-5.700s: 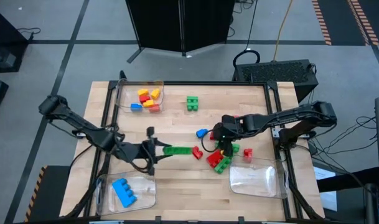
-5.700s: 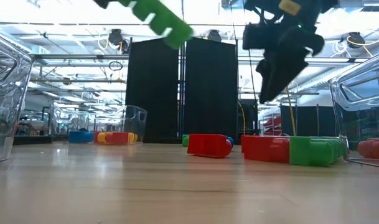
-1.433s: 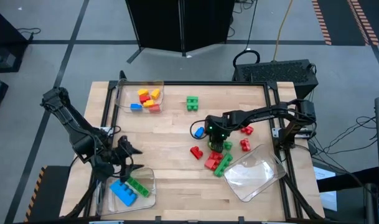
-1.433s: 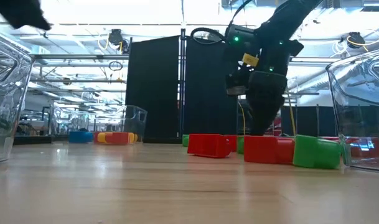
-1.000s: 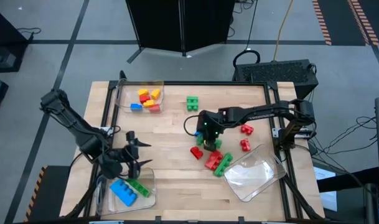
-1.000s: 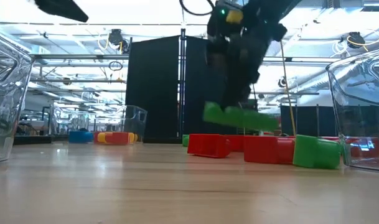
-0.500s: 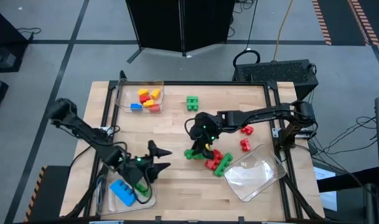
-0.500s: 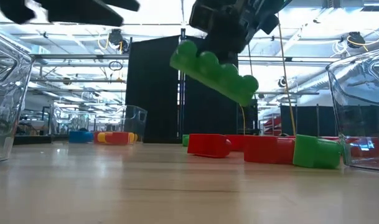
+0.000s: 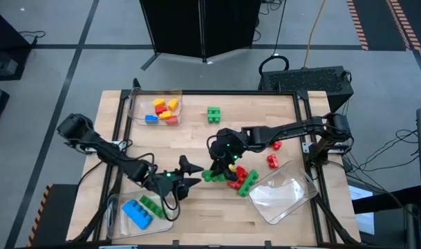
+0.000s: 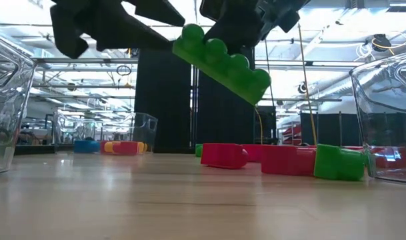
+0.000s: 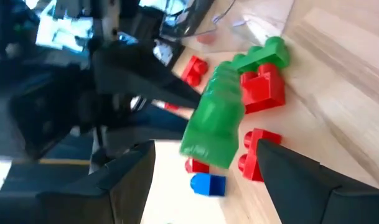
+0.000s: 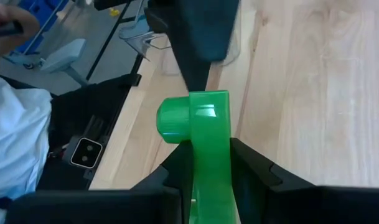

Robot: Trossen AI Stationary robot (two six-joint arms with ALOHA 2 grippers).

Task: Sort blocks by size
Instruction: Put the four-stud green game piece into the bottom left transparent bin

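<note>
High view: my left gripper (image 9: pixel 189 172) hangs spread and empty, a long green block (image 9: pixel 215 173) just ahead of its tips. My right gripper (image 9: pixel 224 163) clamps that block aloft. Judged step: handover. Next, my left fingers must close on its free end. Behind my left fingers, two long blocks lie in a tray (image 9: pixel 165 216).

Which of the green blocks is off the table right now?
The long green block, tilted in the air and clamped in the right gripper near the table's middle. The other green blocks rest on the wood or in a tray.
</note>
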